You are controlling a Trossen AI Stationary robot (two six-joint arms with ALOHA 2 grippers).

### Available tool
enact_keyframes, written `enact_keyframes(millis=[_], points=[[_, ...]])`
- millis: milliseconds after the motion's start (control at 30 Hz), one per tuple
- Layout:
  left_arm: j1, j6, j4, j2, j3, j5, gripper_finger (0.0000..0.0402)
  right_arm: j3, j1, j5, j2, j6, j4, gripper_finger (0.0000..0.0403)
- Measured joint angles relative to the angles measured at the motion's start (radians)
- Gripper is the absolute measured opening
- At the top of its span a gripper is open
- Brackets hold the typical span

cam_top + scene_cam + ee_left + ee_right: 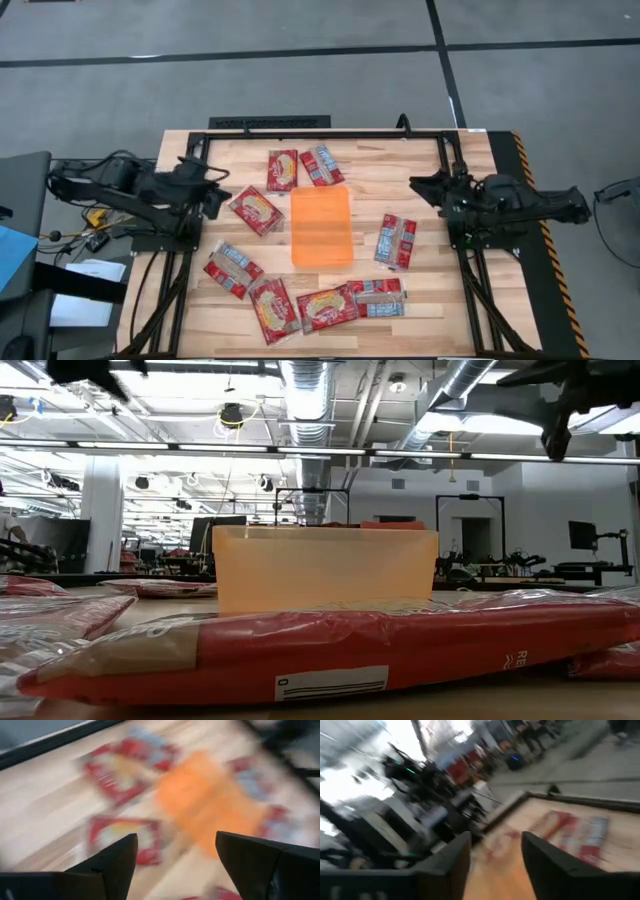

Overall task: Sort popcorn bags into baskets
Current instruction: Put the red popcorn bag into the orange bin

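Observation:
The orange basket (321, 227) (325, 567) (210, 802) stands mid-table. Several red popcorn bags lie flat around it: two at the far side (282, 170) (322, 165), one to its left (255, 209), one to its right (396, 241), and several along the near edge (232, 269) (273, 309) (326, 307) (378, 297). One near bag fills the low view (340, 645). My left gripper (220, 196) (175, 855) hovers open above the table's left side, beside the left bag. My right gripper (416, 184) (495, 850) hovers open at the right side, above the table.
A black frame (300, 133) runs along the table's far edge and down both sides, where the arm bases sit. Bare wood (400, 170) shows between the basket and my right gripper. Grey floor surrounds the table.

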Motion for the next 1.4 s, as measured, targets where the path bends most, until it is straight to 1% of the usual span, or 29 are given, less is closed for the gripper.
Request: enact_keyframes(millis=[67,167,233,300,400,500,667,833,933,1033,1167,1267,1333,1400], points=[[0.033,-0.131,-0.088,0.026,-0.013,-0.024,0.0269,0.047,-0.011,0.008,0.077,-0.001,-0.066,0.0229],[0.084,-0.398,-0.164,0.056,-0.062,-0.027,0.0271,0.096,-0.029,0.008,0.195,0.011,-0.127,0.0242],[0.105,-0.559,-0.147,0.062,-0.111,-0.001,0.0271,0.109,-0.044,0.008,0.262,0.038,-0.136,0.0243],[0.109,-0.65,-0.097,0.063,-0.175,0.032,0.0271,0.111,-0.056,0.007,0.319,0.074,-0.137,0.0238],[0.106,-0.712,0.032,0.063,-0.286,0.081,0.0271,0.111,-0.067,0.002,0.396,0.127,-0.138,0.0231],[0.094,-0.757,0.188,0.063,-0.409,0.126,0.0271,0.111,-0.059,0.0,0.455,0.132,-0.136,0.0227],[0.072,-0.829,0.423,0.063,-0.596,0.127,0.0271,0.111,-0.046,0.0,0.511,0.165,-0.13,0.0229],[0.058,-0.936,0.581,0.063,-0.751,0.083,0.0271,0.111,-0.046,0.0,0.531,0.169,-0.129,0.0225],[0.058,-1.0,0.705,0.064,-0.833,0.061,0.0271,0.112,-0.046,0.0,0.533,0.169,-0.13,0.0224],[0.058,-1.009,0.837,0.07,-0.904,0.015,0.0271,0.112,-0.046,0.001,0.533,0.169,-0.13,0.0224],[0.07,-1.01,0.965,0.089,-0.971,-0.04,0.027,0.112,-0.048,0.001,0.533,0.169,-0.13,0.0224],[0.088,-1.055,0.985,0.117,-1.008,-0.024,0.025,0.112,-0.048,0.003,0.533,0.169,-0.13,0.022],[0.09,-1.082,1.005,0.142,-1.025,-0.025,0.0217,0.112,-0.048,0.011,0.533,0.168,-0.13,0.0217],[0.089,-1.103,1.014,0.167,-1.033,-0.027,0.0172,0.112,-0.048,0.029,0.533,0.168,-0.13,0.0214]])
